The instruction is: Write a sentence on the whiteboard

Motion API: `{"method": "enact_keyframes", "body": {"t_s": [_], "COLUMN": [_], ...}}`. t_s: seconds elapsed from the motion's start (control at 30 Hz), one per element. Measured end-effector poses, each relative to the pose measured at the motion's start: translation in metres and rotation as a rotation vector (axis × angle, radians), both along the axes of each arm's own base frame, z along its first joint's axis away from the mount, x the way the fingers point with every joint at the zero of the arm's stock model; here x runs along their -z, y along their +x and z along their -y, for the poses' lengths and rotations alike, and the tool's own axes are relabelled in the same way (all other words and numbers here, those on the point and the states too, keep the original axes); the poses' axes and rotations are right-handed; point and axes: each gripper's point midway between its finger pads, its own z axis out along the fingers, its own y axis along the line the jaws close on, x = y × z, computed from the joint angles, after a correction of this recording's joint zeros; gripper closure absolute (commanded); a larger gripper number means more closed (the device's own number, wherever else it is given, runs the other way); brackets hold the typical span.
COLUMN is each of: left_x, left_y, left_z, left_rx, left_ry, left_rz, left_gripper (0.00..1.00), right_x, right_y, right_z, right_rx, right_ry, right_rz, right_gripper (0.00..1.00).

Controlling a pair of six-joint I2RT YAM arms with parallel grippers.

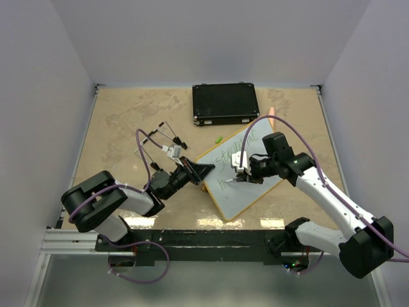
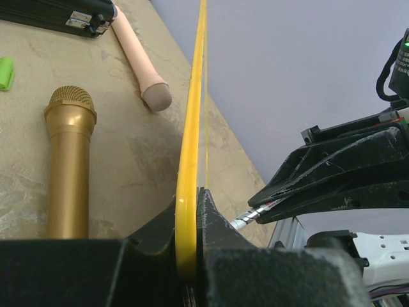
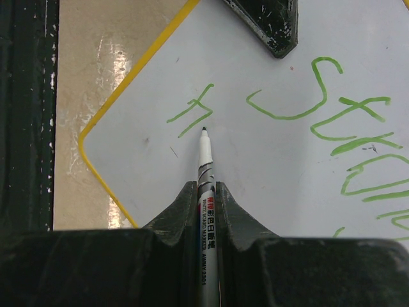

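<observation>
The whiteboard, white with a yellow rim, lies slanted in the middle of the table. Its rim shows edge-on in the left wrist view. My left gripper is shut on the board's left edge. My right gripper is over the board, shut on a white marker. The marker's tip sits on or just above the board, right below a small green stroke. The sentence, in green letters, runs on two lines to the right and also shows in the top view.
A black case lies at the back. A green cap lies between it and the board. A gold microphone and a pink rod lie on the table by the board. Wire-like items lie left.
</observation>
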Motion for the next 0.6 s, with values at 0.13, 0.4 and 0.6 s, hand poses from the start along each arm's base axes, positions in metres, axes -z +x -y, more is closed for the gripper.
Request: {"method": "enact_keyframes", "body": {"t_s": [0.13, 0.4, 0.6], "left_x": [0.0, 0.0001, 0.0001], "left_y": [0.0, 0.0, 0.0], "left_z": [0.0, 0.0, 0.0], "left_rx": [0.0, 0.0, 0.0], "left_ry": [0.0, 0.0, 0.0], "left_rz": [0.0, 0.0, 0.0], "left_gripper": [1.0, 1.0, 1.0], "right_x": [0.0, 0.0002, 0.0006], "right_y": [0.0, 0.0004, 0.0009], "right_z": [0.0, -0.0001, 0.0003], "right_rx": [0.001, 0.007, 0.015], "right_ry": [0.0, 0.001, -0.001], "right_rz": [0.0, -0.004, -0.006], "right_gripper": [1.0, 1.0, 1.0]}}
